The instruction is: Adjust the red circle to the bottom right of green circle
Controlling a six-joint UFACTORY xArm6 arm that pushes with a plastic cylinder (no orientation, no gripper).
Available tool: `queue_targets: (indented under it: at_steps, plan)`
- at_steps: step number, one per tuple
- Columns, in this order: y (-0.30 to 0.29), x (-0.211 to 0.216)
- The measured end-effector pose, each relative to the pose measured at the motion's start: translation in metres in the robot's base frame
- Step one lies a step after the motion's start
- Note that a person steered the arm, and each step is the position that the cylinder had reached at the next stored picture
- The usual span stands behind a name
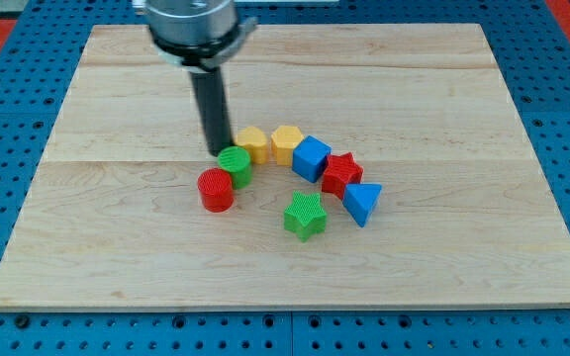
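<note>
The table (117, 218) fills most of the view, pale wood with wide bare stretches towards the view's left, bottom and right. Our arm carries no pincer at all, so there is nothing to be released or clenched: it ends in a dark rod, and my tip (216, 151) rests on the wood just at the view's upper left of the green circle (235, 166), close to touching it.

The red circle (216, 190) sits at the green circle's lower left, the two touching or nearly so. From my tip it lies almost straight towards the view's bottom, with the green circle crowding the right-hand side of that line.

We judge that the red circle has to travel rightward under the green one, so we would need to come round to its left side first; that side is open. The landing spot is tighter: the green star (305, 215) lies near it, further to the right.

The yellow blocks (270, 143), blue cube (311, 158), red star (341, 173) and blue triangle (362, 203) curve away to the right.
</note>
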State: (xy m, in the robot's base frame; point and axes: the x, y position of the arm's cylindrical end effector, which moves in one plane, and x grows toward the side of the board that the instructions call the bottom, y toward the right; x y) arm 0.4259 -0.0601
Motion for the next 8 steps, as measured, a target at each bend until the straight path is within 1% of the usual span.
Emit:
queue_targets:
  at_steps: [1,3,4,6,8]
  plan:
    - [0.010,0.000]
    - [-0.043,0.000]
    - [-0.054,0.010]
    - [-0.054,0.036]
    - [-0.043,0.076]
